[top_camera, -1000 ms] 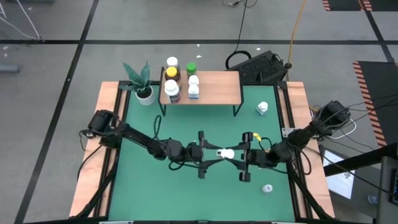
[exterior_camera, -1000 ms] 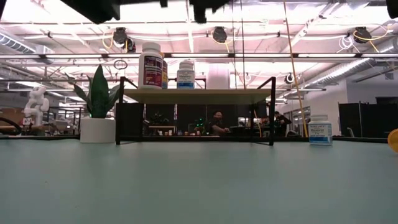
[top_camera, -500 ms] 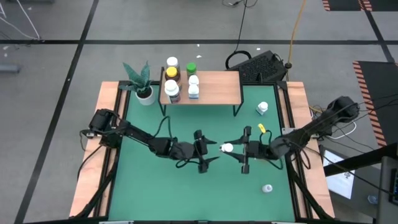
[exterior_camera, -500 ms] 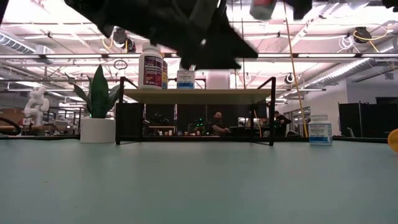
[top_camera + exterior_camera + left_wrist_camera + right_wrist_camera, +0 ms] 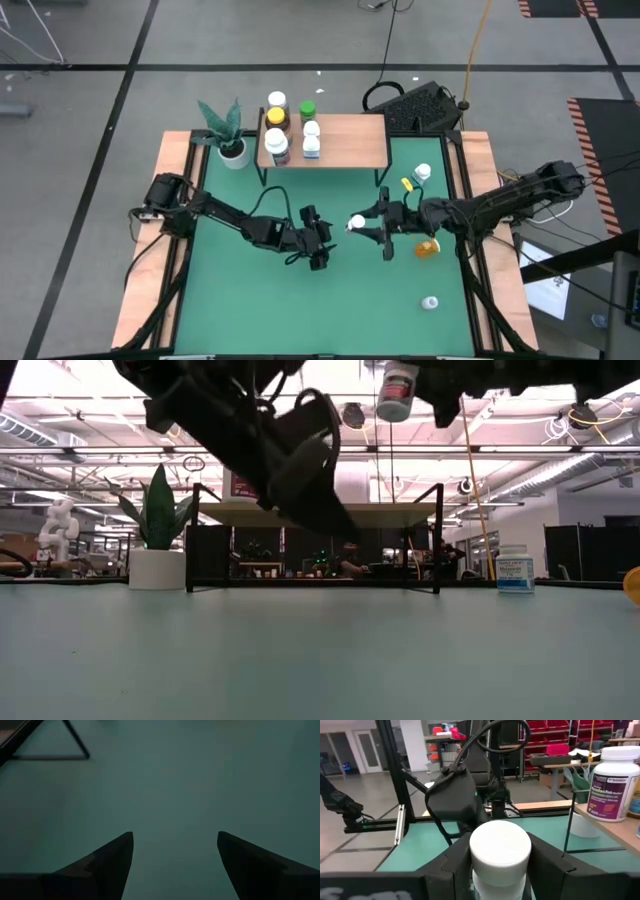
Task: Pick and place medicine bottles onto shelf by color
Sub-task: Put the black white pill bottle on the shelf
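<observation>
Right gripper (image 5: 372, 226) is clamping a white-capped bottle (image 5: 500, 851) above mid-table, likely carrying it toward the shelf (image 5: 345, 140) where 6 bottles are standing at one end, while left gripper (image 5: 175, 851) is hanging wide and empty nearby.

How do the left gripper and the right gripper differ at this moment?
The left gripper is open and empty, with only green table between its fingers; the right gripper is shut on a white-capped bottle. The left gripper sits farther from the shelf, while the right gripper is nearer it, in front of its right end. Both are dark two-finger grippers over the middle of the table.
</observation>
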